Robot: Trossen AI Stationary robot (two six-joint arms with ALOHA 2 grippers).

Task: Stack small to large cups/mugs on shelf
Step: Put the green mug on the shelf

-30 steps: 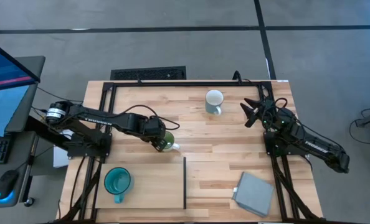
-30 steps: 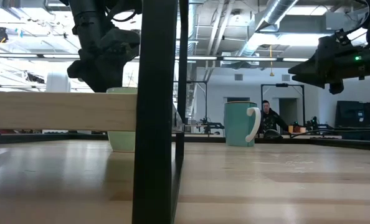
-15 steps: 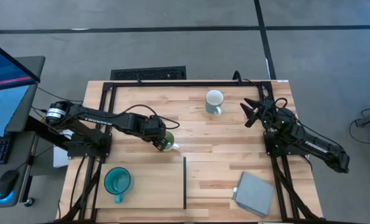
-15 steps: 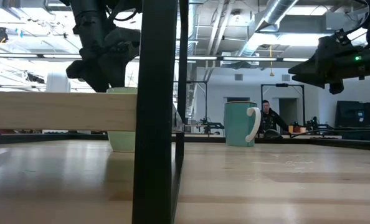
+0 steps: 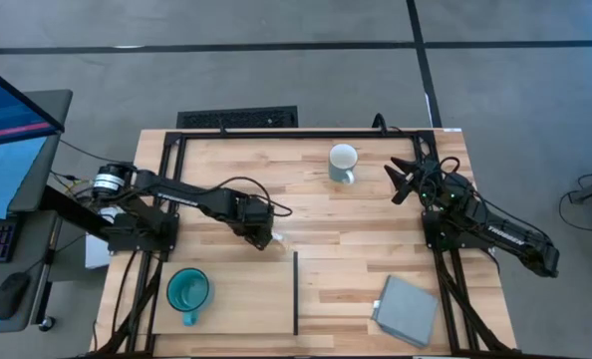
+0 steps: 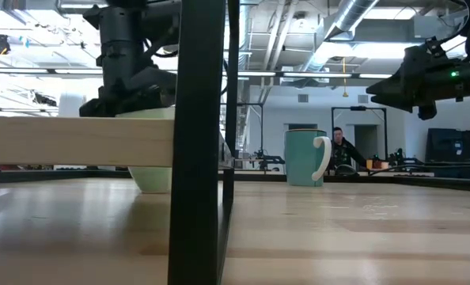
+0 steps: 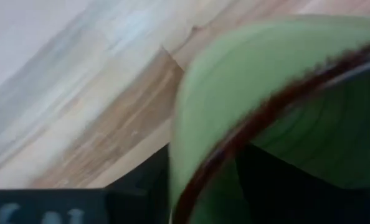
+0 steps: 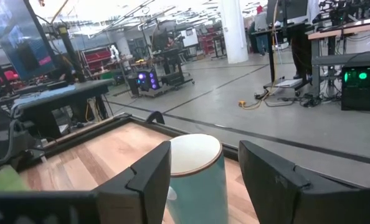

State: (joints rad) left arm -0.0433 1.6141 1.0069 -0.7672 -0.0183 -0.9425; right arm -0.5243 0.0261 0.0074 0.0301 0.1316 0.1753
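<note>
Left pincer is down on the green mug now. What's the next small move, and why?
Probably finish closing the left pincer on the green mug's rim, then lift a little. The left wrist view shows a finger on either side of the rim, and the mug already looks tipped in the low view. The teal mug waits on the shelf.

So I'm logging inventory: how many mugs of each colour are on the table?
Teal mug: 1
Light green mug, at the left tool: 1
Pale teal mug: 1
Total: 3
</note>
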